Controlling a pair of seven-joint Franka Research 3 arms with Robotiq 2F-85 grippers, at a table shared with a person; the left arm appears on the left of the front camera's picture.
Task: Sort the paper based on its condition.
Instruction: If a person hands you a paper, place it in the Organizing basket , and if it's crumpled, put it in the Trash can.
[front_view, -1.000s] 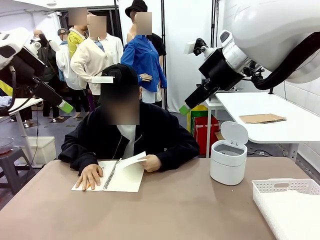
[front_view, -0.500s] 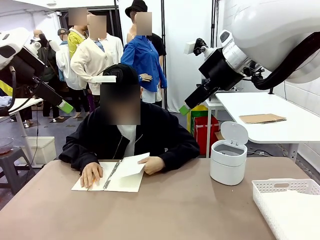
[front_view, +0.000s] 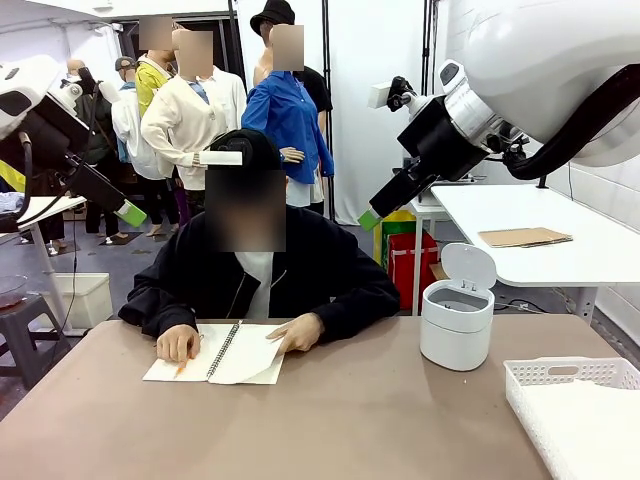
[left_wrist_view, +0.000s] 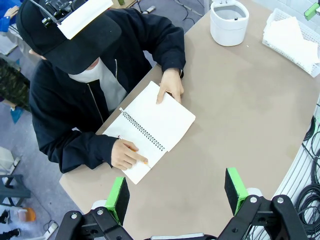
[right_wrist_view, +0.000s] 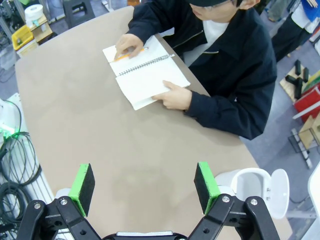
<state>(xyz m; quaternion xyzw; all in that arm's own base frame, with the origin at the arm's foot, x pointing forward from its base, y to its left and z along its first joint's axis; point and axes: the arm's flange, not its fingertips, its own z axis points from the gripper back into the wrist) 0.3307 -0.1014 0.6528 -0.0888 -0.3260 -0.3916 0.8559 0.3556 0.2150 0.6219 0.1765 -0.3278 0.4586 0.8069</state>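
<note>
Right now both of your tools hang high above the tabletop (front_view: 350, 430) with nothing in them. The left tool (left_wrist_view: 176, 187) is spread wide, and so is the right tool (right_wrist_view: 144, 180).

The paper (front_view: 255, 352) is the top sheet on the open notebook (front_view: 190, 362), on the side nearer the bin (front_view: 457, 320). It lies at the far side, well apart from both tools. The person's hand (front_view: 300, 332) rests on it, and its near edge curls up a little. You cannot tell from here whether it is free of the spiral. The person's other hand (front_view: 178, 343) holds a pencil (left_wrist_view: 142, 161) on the opposite page. The basket (front_view: 570, 372) sits at the near corner on your right arm's side.

Expect the paper to be very light, thin and floppy. It will likely droop from a single pinch and slide on the pads if held loosely. The punched edge is probably the weak one and may tear. Lying flat, it gives the fingers nothing to get under.

So take it from a raised or offered edge. Pinch the middle of the plain long edge, away from the holes, pads flat, and close gently so you add no crease.
</note>
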